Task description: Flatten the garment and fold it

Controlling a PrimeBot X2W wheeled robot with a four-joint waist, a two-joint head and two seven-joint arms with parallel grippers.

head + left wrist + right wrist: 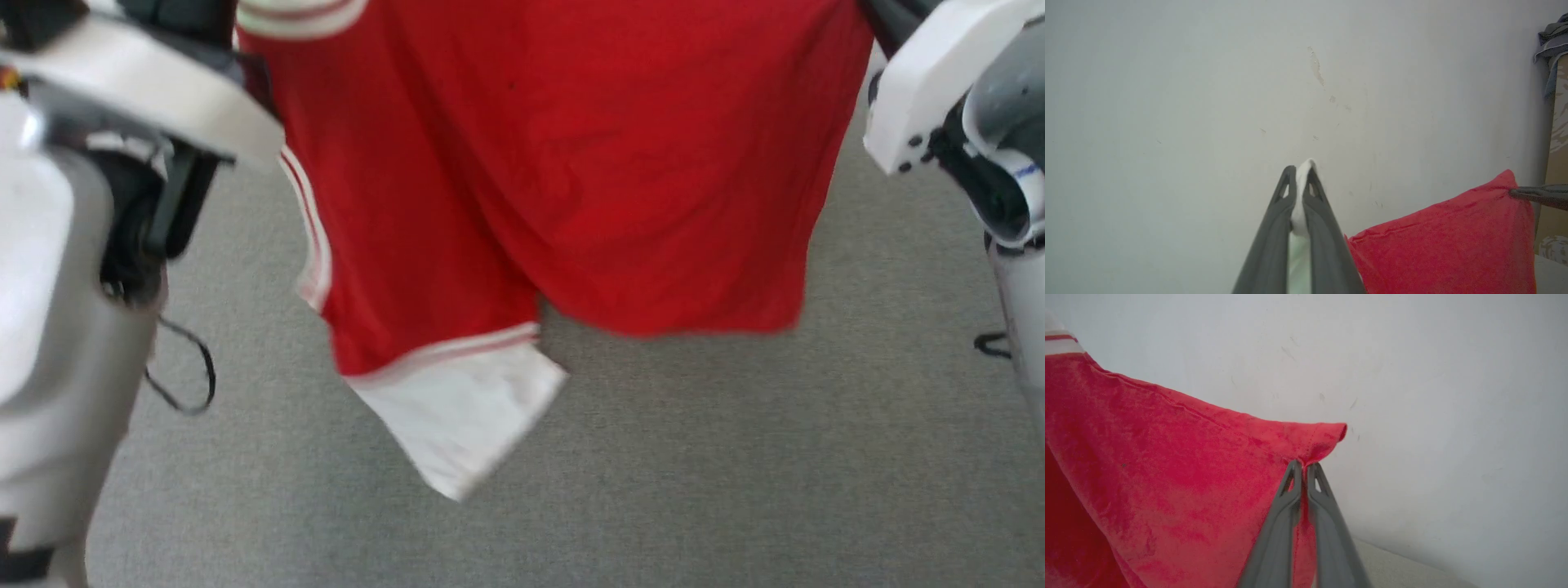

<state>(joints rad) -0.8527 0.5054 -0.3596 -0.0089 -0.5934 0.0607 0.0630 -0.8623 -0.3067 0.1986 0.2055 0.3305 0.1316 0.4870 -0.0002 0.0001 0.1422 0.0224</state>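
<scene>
Hanging between our two arms, the garment (571, 180) was held up over the grey carpet (735, 474), plain red cloth facing our head camera and one white sleeve (461, 416) dangling lowest. Our left gripper (1299, 175) had its fingers pinched together on a fold of white fabric, against a pale wall (1167, 81). Our right gripper (1303, 467) had its fingers clamped on a red corner of the cloth, whose top edge ran fairly taut away from it.

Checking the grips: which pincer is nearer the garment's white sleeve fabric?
Left. The left pincer is shut on the white sleeve fabric; the right pincer pinches a red corner of the garment, far from it.
</scene>
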